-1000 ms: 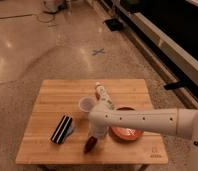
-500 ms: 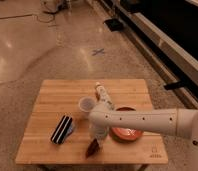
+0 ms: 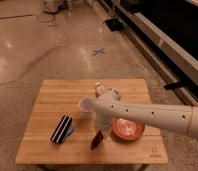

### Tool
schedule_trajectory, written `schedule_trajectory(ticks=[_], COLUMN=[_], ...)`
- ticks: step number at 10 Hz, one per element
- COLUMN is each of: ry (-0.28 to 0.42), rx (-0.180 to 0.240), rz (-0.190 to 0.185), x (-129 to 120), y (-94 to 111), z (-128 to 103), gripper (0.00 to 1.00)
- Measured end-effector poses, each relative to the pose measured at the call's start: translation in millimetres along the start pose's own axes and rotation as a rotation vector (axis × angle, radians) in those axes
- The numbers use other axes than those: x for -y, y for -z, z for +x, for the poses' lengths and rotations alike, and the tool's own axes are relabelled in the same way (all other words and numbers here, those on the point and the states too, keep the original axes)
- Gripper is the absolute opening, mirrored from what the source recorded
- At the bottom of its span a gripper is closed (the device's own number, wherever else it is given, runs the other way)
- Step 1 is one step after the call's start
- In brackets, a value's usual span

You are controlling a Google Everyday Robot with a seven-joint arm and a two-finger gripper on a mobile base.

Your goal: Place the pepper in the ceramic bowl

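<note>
One pepper [image 3: 95,142], tool [image 3: 100,133] beside ceramic bowl [image 3: 138,131]

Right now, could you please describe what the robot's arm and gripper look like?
The arm is a thick cream-white tube with dark dots along its side and a rounded joint. The gripper, also pale, is over the front of the table, beside the ceramic bowl.
</note>
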Motion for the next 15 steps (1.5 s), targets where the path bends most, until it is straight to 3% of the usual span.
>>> schedule_trajectory(ticks=[1,4,7,10,12,14,15], ry=[-0.026,-0.089,-0.159,-0.213,-0.231,-0.234,-0.231], rx=[-0.012,-0.037,-0.057,-0.091,-0.112,-0.117,-0.111], rz=[0.019,0.041,0.03,0.021,0.018,0.014,0.012], x=[-5,-26,-55,-67,-68,-65,-63], y=[19,51,62,55,47,34,29], z=[17,57,101,143,159,163,161], gripper=[0.0,0.0,0.02,0.32,0.52,0.74,0.79])
